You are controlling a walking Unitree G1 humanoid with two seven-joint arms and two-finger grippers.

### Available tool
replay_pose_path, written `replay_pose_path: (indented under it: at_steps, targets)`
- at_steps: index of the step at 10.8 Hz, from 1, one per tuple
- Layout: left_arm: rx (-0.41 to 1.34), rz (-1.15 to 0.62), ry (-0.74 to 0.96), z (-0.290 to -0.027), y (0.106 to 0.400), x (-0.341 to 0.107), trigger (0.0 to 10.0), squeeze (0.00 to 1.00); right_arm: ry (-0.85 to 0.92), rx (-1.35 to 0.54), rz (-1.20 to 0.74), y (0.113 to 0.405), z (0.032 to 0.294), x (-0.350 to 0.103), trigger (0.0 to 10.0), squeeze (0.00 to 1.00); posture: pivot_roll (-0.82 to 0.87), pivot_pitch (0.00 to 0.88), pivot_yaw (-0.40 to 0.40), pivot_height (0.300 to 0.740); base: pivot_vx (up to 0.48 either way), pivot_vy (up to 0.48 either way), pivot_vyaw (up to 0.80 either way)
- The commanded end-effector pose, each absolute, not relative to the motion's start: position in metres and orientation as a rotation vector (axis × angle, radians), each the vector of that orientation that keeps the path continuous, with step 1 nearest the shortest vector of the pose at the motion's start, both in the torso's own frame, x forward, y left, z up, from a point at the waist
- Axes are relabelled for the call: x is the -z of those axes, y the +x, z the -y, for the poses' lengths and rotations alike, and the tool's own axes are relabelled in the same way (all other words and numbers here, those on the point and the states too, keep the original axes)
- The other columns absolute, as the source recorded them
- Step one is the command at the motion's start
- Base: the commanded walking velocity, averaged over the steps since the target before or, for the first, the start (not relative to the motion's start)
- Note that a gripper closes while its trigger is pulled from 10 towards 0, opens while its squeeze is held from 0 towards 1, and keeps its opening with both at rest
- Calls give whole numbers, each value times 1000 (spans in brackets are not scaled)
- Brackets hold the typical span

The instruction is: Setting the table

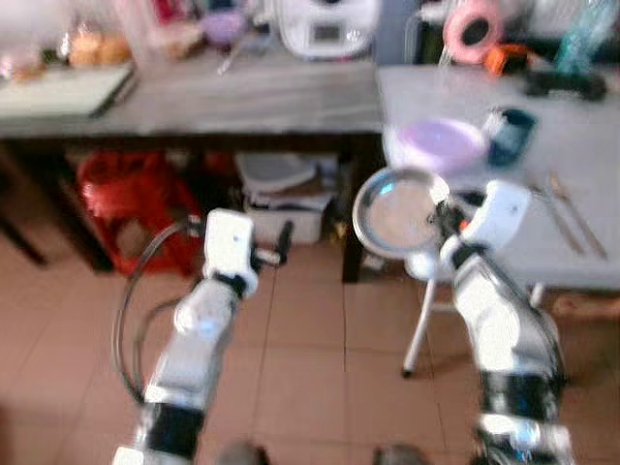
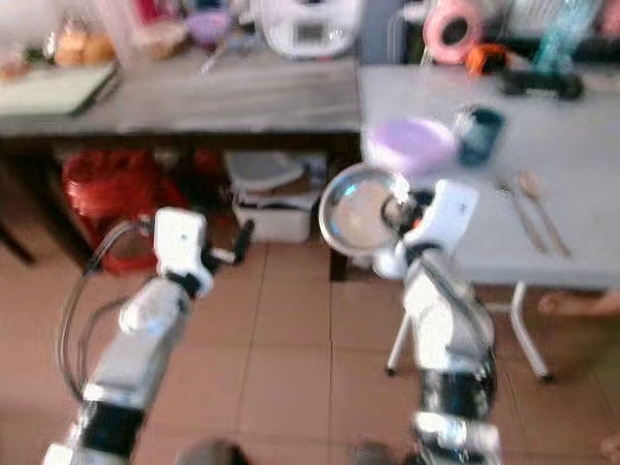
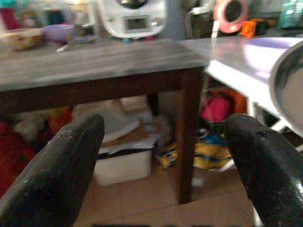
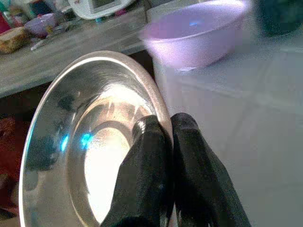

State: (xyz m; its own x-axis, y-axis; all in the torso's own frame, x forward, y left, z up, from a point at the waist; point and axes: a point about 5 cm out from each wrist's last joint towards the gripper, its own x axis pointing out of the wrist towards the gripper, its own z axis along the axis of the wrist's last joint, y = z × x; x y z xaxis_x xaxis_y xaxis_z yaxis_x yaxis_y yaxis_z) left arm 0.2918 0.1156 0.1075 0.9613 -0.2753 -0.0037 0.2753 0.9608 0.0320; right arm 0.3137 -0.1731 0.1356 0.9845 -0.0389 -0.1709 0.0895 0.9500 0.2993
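Silver-white arms, black cable looping off the left arm (image 1: 194, 329), black-fingered end effectors.

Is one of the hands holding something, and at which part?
The right hand pinches the steel plate at its rim. The left hand holds nothing.

Home kitchen: appliance (image 1: 327, 27) on cluttered counter (image 1: 242, 97), tiled floor (image 1: 310, 378).

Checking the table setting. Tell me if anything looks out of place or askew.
Nothing is spilled or damaged. The one thing not in place is the steel plate: the right claw pinches its rim and holds it tilted in the air off the white table's edge, near the purple bowl. The left claw hangs open.
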Motion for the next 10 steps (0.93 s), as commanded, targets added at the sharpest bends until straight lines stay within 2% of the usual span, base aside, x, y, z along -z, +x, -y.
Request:
replay_pose_path:
  at_steps: [1, 3, 5, 7, 10]
  targets:
    - [277, 23, 35, -113, 296, -111, 10000, 0, 323, 51, -109, 314, 173, -145, 10000, 0, -49, 0, 15, 740, 442, 0, 0]
    - [225, 26, 32, -112, 299, -109, 10000, 0, 331, 45, -81, 305, 173, -142, 10000, 0, -59, 0, 14, 740, 448, 0, 0]
    - [65, 19, -12, -134, 297, -114, 10000, 0, 124, 42, -3, 280, 180, -148, 10000, 0, -71, 0, 30, 740, 414, 126, 0]
    - [-37, -13, 17, -161, 272, -106, 10000, 0, 61, 77, -12, 250, 196, -137, 10000, 0, -63, 0, 36, 740, 328, 251, 0]
    - [-138, -103, 58, -193, 250, -85, 10000, 0, 67, 92, -22, 242, 191, -131, 10000, 0, -52, 0, 40, 740, 304, 344, 0]
